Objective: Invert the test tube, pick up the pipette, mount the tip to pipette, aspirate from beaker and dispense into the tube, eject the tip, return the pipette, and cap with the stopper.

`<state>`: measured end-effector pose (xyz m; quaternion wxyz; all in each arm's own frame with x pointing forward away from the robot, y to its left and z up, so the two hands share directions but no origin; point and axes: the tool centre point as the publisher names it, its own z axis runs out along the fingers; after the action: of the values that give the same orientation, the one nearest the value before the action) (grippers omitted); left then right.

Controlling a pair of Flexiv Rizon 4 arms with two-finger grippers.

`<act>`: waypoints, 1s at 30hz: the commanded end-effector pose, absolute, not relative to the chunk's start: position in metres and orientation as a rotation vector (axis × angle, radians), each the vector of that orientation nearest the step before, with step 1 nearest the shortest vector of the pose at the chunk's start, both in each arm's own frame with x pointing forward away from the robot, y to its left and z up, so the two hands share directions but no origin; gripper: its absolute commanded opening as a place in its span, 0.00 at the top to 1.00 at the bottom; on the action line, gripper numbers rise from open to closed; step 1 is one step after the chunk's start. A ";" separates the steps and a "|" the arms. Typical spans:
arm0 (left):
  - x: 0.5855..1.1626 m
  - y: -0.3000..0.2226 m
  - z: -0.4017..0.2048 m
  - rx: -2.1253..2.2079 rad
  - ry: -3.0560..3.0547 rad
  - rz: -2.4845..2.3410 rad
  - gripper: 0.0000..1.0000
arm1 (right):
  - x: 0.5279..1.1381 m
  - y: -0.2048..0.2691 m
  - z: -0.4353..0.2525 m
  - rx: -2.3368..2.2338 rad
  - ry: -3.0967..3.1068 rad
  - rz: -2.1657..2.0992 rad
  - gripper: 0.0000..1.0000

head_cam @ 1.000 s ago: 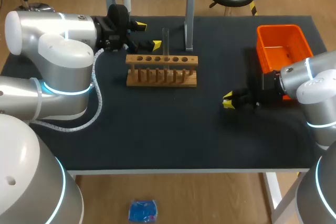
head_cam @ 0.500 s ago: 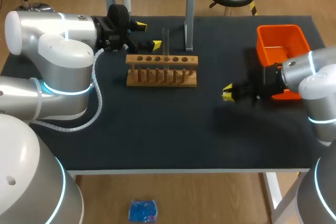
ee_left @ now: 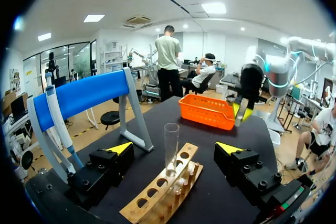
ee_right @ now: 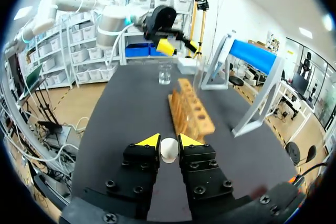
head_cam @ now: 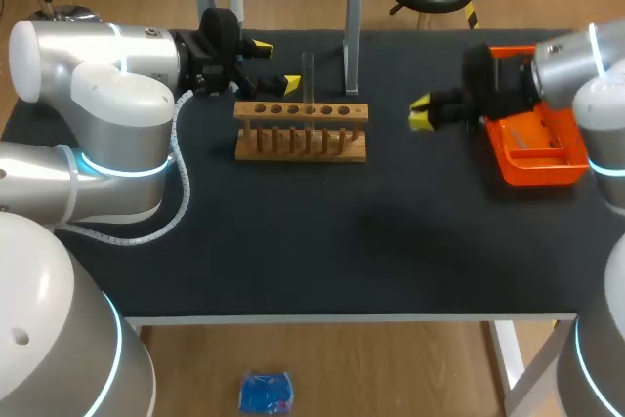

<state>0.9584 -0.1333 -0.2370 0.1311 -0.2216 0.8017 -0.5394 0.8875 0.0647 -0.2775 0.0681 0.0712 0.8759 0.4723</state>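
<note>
**Stopper held in your right hand**

Your right hand (ee_right: 169, 140) is closed on the white stopper (ee_right: 169, 150). Your left hand (head_cam: 275, 63) is open, and the tube (ee_left: 171, 145) stands upright in the rack (ee_left: 157, 192) just ahead, in line between its fingers.

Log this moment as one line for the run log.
left gripper open, facing test tube | test tube upright in rack | right gripper shut on stopper, between rack and basket

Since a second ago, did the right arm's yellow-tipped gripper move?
Yes. The right gripper, shut on the white round stopper, moved toward the far side, now level with the wooden test tube rack.
</note>
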 end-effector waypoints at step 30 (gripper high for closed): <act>0.958 -0.134 -0.238 -0.644 2.325 -1.568 0.00 | 0.974 0.204 -0.192 -0.058 2.595 1.500 1.00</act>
<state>0.9584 -0.1333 -0.2370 0.1311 -0.2216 0.8017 -0.5394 0.9652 0.1949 -0.1875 0.0765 -0.0172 0.8621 0.5007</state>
